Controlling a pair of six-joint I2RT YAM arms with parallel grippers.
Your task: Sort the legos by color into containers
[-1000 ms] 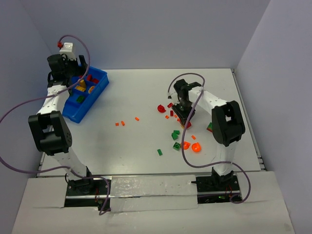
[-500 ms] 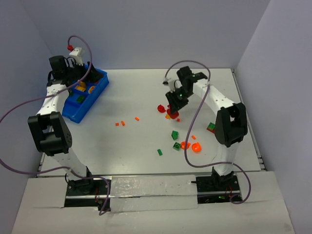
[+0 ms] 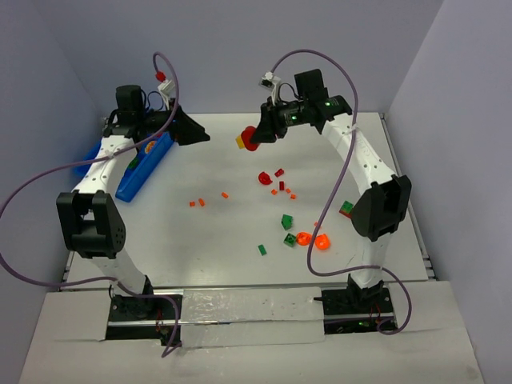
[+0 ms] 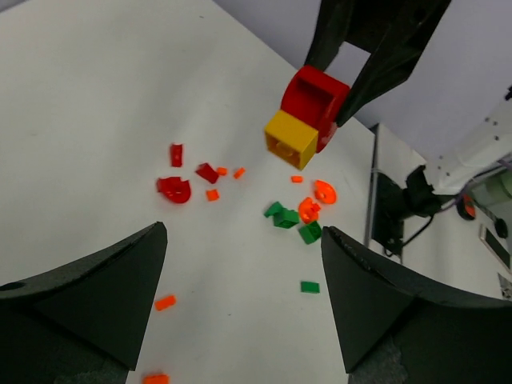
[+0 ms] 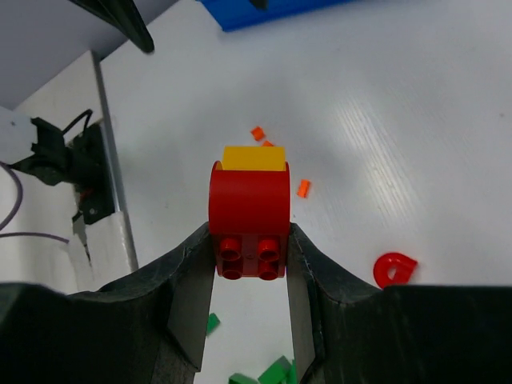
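Observation:
My right gripper [image 3: 258, 136] [image 5: 250, 256] is shut on a red rounded brick [image 5: 249, 216] with a yellow brick [image 5: 254, 158] stuck to its end, held high over the table's far middle. The pair also shows in the left wrist view [image 4: 308, 116]. My left gripper [image 3: 192, 130] [image 4: 244, 296] is open and empty, raised right of the blue bin [image 3: 138, 172], facing the right arm. Loose legos lie on the table: red pieces [image 3: 265, 178], green bricks [image 3: 286, 222], translucent orange-red pieces [image 3: 313, 239], tiny orange bits [image 3: 197, 202].
The blue bin stands at the far left, partly hidden by the left arm. A green and red brick [image 3: 346, 210] lies by the right arm's elbow. A lone green brick [image 3: 262, 250] lies toward the front. Walls close in the table's back and sides.
My right gripper lifted the red and yellow brick off the table and swung left and back. My left gripper left the bin and swung right, turning toward the right arm.

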